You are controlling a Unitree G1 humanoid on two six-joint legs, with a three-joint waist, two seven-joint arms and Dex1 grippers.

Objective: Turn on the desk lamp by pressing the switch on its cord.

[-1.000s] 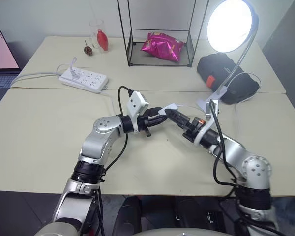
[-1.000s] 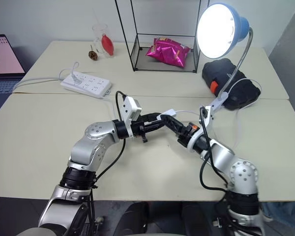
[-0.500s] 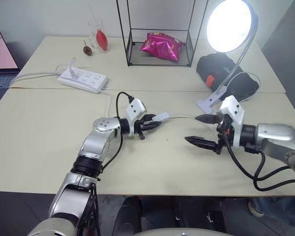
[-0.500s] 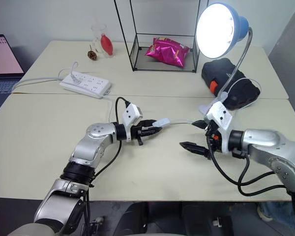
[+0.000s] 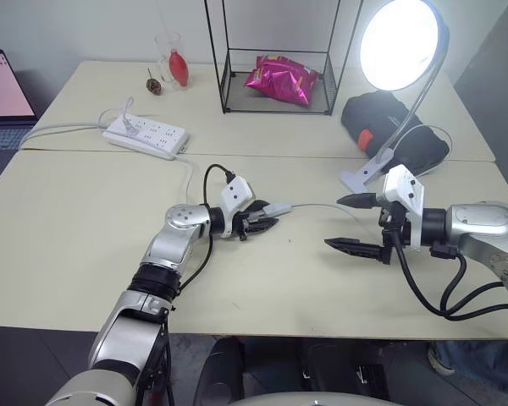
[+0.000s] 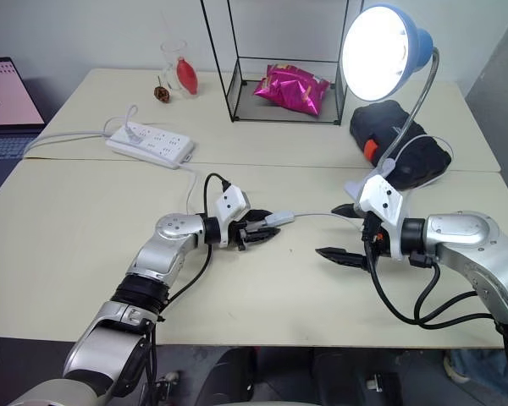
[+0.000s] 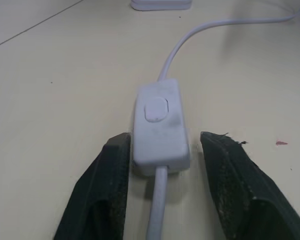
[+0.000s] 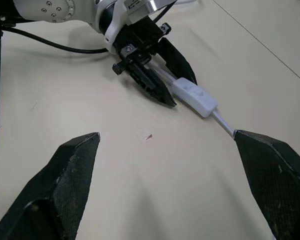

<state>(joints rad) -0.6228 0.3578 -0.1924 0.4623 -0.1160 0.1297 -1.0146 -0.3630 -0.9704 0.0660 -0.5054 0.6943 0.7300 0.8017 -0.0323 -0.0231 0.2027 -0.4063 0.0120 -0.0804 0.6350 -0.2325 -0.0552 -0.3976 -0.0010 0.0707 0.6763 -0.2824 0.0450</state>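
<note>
Black fingers of the left gripper (image 7: 159, 187) sit low on the beige tabletop (image 5: 76, 220), parted, with the white inline switch (image 7: 159, 125) lying between them; one finger touches the switch's side, the other stands just clear, so nothing is clamped. The thin white cord (image 5: 322, 206) runs from the switch across the table to the white clamp (image 5: 362, 175) of the desk lamp (image 6: 386, 52), whose blue shade glows bright. The right gripper (image 5: 350, 223) hangs well apart from the switch, its two fingers spread wide and empty. Behind lie a white power strip (image 5: 145, 134), a black wire frame (image 5: 275, 59) holding a pink snack bag (image 5: 281, 80), and a black bag (image 5: 394, 134)
</note>
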